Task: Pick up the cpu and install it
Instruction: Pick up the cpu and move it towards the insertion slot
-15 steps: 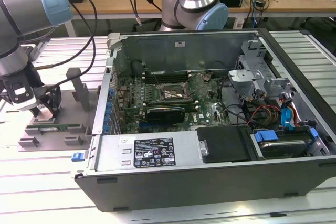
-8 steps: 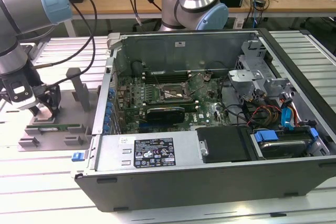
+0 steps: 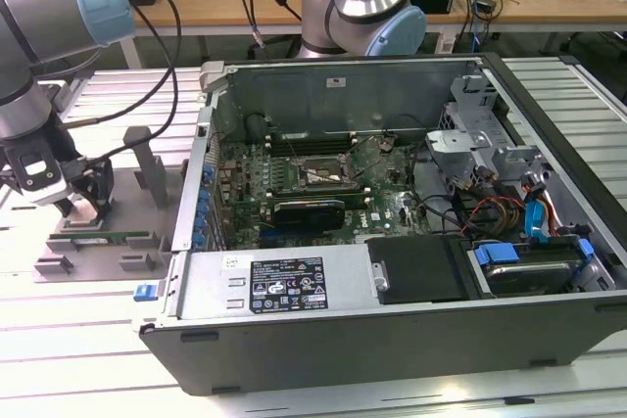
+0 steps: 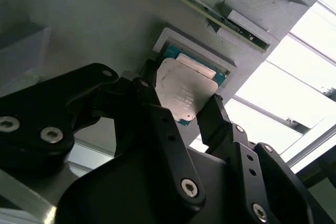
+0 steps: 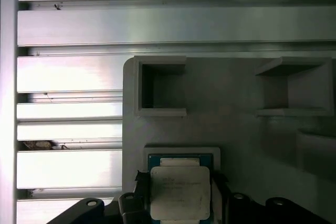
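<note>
The cpu (image 4: 184, 92), a flat square chip with a silvery top on a teal board, lies in a square recess of the grey plastic tray (image 4: 79, 19). The first wrist view shows the cpu (image 5: 180, 191) in the same recess of the tray (image 5: 226, 129). My gripper (image 4: 181, 103) is shut on it, one black finger (image 4: 152, 95) against each of two opposite edges. In the exterior view the gripper (image 3: 83, 208) is down on the tray (image 3: 59, 266) at that view's left, outside the computer. The black square socket frame (image 3: 318, 175) sits open on the motherboard.
An open computer case (image 3: 392, 340) lies on the slatted metal table (image 3: 88, 340), to the tray's right in the exterior view. A black graphics card (image 3: 309, 210) lies below the socket. A green memory stick (image 3: 108, 237) rests on the tray. A second arm's base (image 3: 362, 7) stands behind the case.
</note>
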### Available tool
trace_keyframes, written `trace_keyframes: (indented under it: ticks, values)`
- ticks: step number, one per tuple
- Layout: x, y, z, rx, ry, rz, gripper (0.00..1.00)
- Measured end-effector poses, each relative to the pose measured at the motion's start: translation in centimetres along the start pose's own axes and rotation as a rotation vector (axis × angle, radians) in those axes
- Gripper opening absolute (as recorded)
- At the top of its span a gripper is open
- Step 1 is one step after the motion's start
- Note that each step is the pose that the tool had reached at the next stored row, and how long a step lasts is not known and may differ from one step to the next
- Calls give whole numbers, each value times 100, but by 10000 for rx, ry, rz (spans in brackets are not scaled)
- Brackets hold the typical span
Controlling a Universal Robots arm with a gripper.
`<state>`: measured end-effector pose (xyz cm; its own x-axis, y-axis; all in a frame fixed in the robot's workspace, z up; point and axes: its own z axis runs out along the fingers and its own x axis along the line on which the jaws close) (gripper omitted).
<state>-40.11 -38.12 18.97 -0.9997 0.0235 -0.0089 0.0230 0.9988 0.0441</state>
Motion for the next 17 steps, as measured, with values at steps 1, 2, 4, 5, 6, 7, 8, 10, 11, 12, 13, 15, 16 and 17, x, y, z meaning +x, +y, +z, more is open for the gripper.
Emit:
trace_keyframes:
  ticks: [1,2,4,5,6,7,8,10,11,12,13,15,16,17]
  values:
    - [0,0,2,-1,-1,0,55]
    - [0,0,4,-1,-1,0,55]
    - [0,0,8,-1,0,0,62]
    - [0,0,9,0,-1,0,62]
    - [0,0,11,-1,-1,0,62]
    - [0,-1,14,-1,0,0,62]
    - [0,-1,17,0,-1,0,62]
    - [0,-1,21,0,0,0,60]
    - [0,-1,23,1,1,0,55]
    - [0,-1,24,1,1,0,55]
    - [0,-1,27,0,1,0,55]
    - [0,-1,31,0,1,0,55]
    - [0,-1,32,-1,0,0,55]
    - [0,-1,27,-2,-2,0,55]
